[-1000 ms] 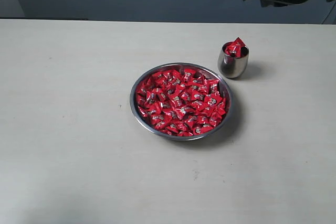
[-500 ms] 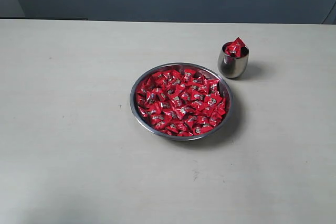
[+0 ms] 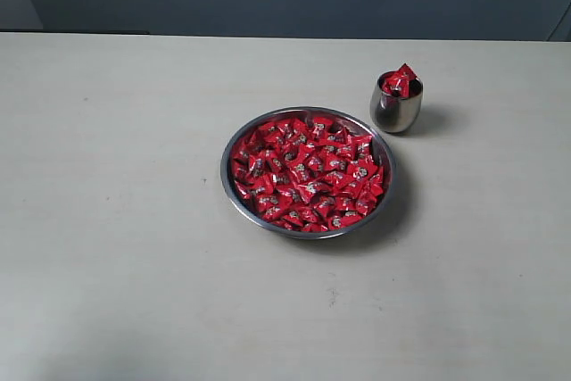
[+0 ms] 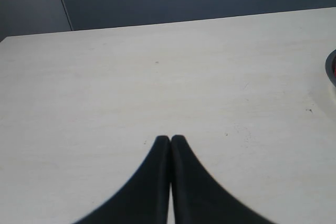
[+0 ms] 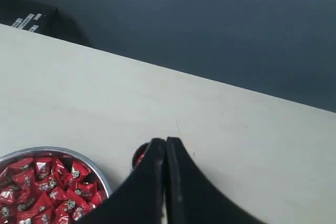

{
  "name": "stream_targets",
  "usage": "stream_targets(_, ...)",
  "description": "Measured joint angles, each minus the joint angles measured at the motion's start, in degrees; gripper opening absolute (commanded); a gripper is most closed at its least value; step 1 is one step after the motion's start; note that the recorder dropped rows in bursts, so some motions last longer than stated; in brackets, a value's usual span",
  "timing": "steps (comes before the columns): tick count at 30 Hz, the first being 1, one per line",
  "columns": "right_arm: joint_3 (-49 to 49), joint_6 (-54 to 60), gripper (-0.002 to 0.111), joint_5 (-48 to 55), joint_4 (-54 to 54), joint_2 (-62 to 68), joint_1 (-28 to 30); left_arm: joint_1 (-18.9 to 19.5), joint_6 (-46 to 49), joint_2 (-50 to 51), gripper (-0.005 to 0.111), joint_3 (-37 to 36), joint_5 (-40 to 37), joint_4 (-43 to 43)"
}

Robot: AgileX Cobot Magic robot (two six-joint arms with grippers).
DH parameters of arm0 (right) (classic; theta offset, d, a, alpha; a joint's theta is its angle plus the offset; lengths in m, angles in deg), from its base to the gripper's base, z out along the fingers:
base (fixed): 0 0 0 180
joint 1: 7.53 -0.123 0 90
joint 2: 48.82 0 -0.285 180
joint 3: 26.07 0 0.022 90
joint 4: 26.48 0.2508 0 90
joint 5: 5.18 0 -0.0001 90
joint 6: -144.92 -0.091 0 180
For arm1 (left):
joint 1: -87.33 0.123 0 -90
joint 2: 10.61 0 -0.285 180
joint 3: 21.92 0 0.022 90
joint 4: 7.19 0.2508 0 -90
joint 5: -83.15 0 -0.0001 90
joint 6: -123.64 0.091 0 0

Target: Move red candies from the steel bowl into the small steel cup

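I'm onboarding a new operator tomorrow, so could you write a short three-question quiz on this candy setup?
1. Which holds more red candies: the steel bowl or the small steel cup?
2. True or false: the cup stands inside the bowl.
3. The right tool is: A) open, B) shut and empty, C) shut on a candy.

Key: 1) the bowl; 2) false, the cup stands beside the bowl; 3) B.
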Motion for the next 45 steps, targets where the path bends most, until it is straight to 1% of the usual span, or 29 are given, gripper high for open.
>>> stream_targets(3,0.0,0.0,0.0,0.8,-2.2,-0.3,0.0,0.0,0.0,0.0,0.0,0.0,0.0,0.0)
stream_targets(5,0.0,0.0,0.0,3.1,-4.4,-1.9,0.0,0.0,0.0,0.0,0.0,0.0,0.0,0.0)
stream_targets(9,0.0,0.0,0.0,4.8,-8.5,-7.6,1.0,0.0,0.0,0.0,0.0,0.0,0.0,0.0)
stream_targets(11,0.0,0.0,0.0,6.0,-7.2,-10.2,4.7,0.0,0.0,0.0,0.0,0.0,0.0,0.0)
stream_targets(13,-2.2,1.3,0.0,6.8,-4.2,-15.0,11.7,0.0,0.0,0.0,0.0,0.0,0.0,0.0)
stream_targets(17,-8.0,2.6,0.0,5.1,-3.4,-21.5,18.9,0.0,0.0,0.0,0.0,0.0,0.0,0.0)
stream_targets(20,-14.7,2.9,0.0,1.0,-3.0,-27.4,23.9,0.0,0.0,0.0,0.0,0.0,0.0,0.0)
stream_targets(21,-18.8,2.9,0.0,-1.6,-2.9,-31.0,26.2,0.0,0.0,0.0,0.0,0.0,0.0,0.0)
stream_targets(24,-27.6,2.9,0.0,-5.7,-2.1,-39.4,29.9,0.0,0.0,0.0,0.0,0.0,0.0,0.0)
stream_targets(29,-39.5,3.0,0.0,-6.2,-1.4,-52.8,31.9,0.0,0.0,0.0,0.0,0.0,0.0,0.0)
stream_targets(35,-48.8,3.0,0.0,-2.8,1.8,-65.8,32.0,0.0,0.0,0.0,0.0,0.0,0.0,0.0)
stream_targets(41,-54.9,3.0,0.0,-1.5,7.7,-69.6,32.0,0.0,0.0,0.0,0.0,0.0,0.0,0.0)
stream_targets(43,-56.7,2.4,0.0,-1.5,7.5,-70.0,32.0,0.0,0.0,0.0,0.0,0.0,0.0,0.0)
stream_targets(45,-57.9,-0.7,0.0,-1.4,5.2,-71.1,32.0,0.0,0.0,0.0,0.0,0.0,0.0,0.0)
